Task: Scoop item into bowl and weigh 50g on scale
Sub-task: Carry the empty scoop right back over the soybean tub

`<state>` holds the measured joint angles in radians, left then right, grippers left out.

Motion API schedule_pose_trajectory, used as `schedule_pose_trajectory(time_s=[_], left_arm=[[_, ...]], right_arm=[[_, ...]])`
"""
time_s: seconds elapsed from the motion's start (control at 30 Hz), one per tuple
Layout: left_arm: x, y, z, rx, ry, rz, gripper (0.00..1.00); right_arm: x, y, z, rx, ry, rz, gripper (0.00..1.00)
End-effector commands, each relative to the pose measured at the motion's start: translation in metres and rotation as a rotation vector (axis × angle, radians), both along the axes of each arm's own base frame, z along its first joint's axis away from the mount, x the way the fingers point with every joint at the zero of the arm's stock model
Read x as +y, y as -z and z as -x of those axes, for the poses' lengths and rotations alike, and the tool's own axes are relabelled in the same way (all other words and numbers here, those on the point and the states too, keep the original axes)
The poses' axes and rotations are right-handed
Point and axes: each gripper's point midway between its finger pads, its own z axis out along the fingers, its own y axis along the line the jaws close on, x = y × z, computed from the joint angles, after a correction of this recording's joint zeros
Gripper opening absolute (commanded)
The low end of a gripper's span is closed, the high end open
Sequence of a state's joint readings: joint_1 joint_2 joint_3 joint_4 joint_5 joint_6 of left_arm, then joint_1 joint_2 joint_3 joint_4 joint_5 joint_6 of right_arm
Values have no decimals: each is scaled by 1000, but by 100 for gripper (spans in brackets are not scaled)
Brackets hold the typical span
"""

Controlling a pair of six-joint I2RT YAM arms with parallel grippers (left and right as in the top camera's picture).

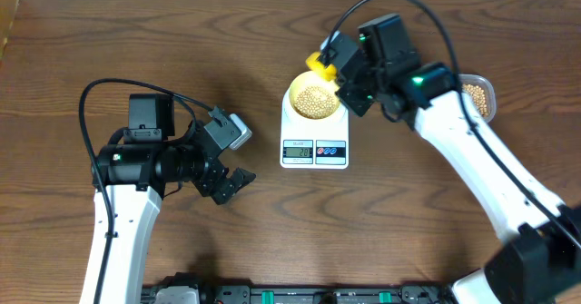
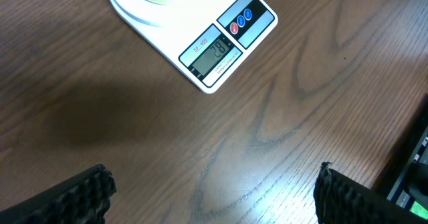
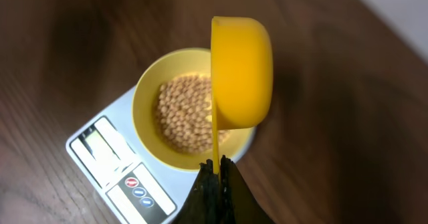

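The pale yellow bowl (image 1: 315, 98) sits on the white scale (image 1: 314, 145) and holds a layer of small tan beans (image 1: 315, 102). In the right wrist view the bowl (image 3: 150, 93) with its beans (image 3: 187, 114) stands on the scale (image 3: 120, 177). My right gripper (image 3: 218, 167) is shut on the handle of a yellow scoop (image 3: 242, 70), which is turned on its side above the bowl's far rim. The scoop (image 1: 320, 63) shows overhead at the bowl's back edge. My left gripper (image 2: 214, 194) is open and empty over bare wood, to the left of the scale.
A clear tub of beans (image 1: 478, 97) stands at the right, partly behind the right arm. The left arm (image 1: 168, 163) hovers left of the scale. Black equipment lines the table's front edge (image 1: 300, 295).
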<state>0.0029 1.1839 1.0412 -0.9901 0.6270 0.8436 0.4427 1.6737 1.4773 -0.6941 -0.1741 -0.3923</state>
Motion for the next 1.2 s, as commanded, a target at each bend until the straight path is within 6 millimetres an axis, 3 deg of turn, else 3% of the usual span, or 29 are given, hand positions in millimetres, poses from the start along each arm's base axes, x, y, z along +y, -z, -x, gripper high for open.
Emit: schedule_pose_trajectory(time_s=[0.0,0.13,0.3,0.53,0.67,0.77,0.87,1.0,1.17], left_arm=[[-1,-8,-4,-26,15,10,98],[-1,-8,-4,-26,15,10,98],[-1,-8,-4,-26,15,10,98],[-1,-8,-4,-26,15,10,98],[-1,-8,-4,-26,15,10,98],[-1,-8,-4,-26,15,10,98],[-1,-8,-4,-26,15,10,98],[-1,-8,-4,-26,15,10,98],[-1,-8,-4,-26,15,10,98]], right_arm=[[-30,-37,-11,-60,118,-50,1],[-91,-31,-20,2,305,-39,1],[-167,-14,-15,112,500,-16,1],[-230,9,0,218,657,10,1],[-246,34,12,298,732,95,1],[-246,48,15,335,767,121,1],[-244,56,13,341,770,172,1],[-256,64,13,307,845,340,1],[-250,69,10,286,833,421,1]])
